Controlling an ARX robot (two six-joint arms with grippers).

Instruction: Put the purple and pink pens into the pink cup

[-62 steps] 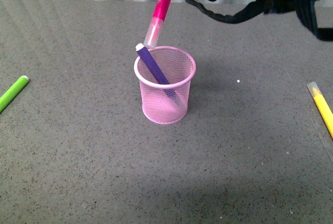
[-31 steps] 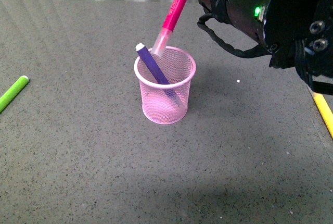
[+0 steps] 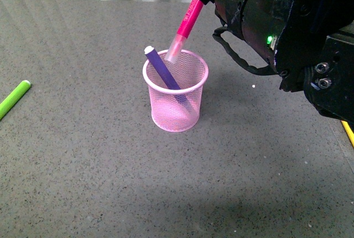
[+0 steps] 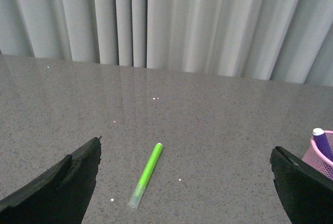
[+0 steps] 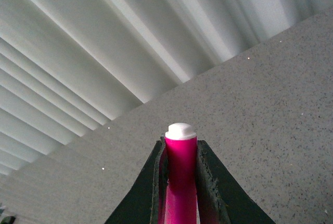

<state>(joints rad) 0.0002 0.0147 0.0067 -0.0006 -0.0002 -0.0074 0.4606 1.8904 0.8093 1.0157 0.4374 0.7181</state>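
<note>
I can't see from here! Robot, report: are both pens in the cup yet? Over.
Right gripper clamps pink pen, clear cap dipping into pink cup. Purple pen already in. Left gripper open, empty. Nothing blocking.

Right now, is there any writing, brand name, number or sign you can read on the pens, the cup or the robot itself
None can be read.
pink pen: darker marks along the barrel, too blurred to read.
purple pen, pink cup, green marker: no print visible.
right gripper, shut on the pink pen: no label; the arm shows only a green light, no text.
left gripper: plain black, no marking.
</note>
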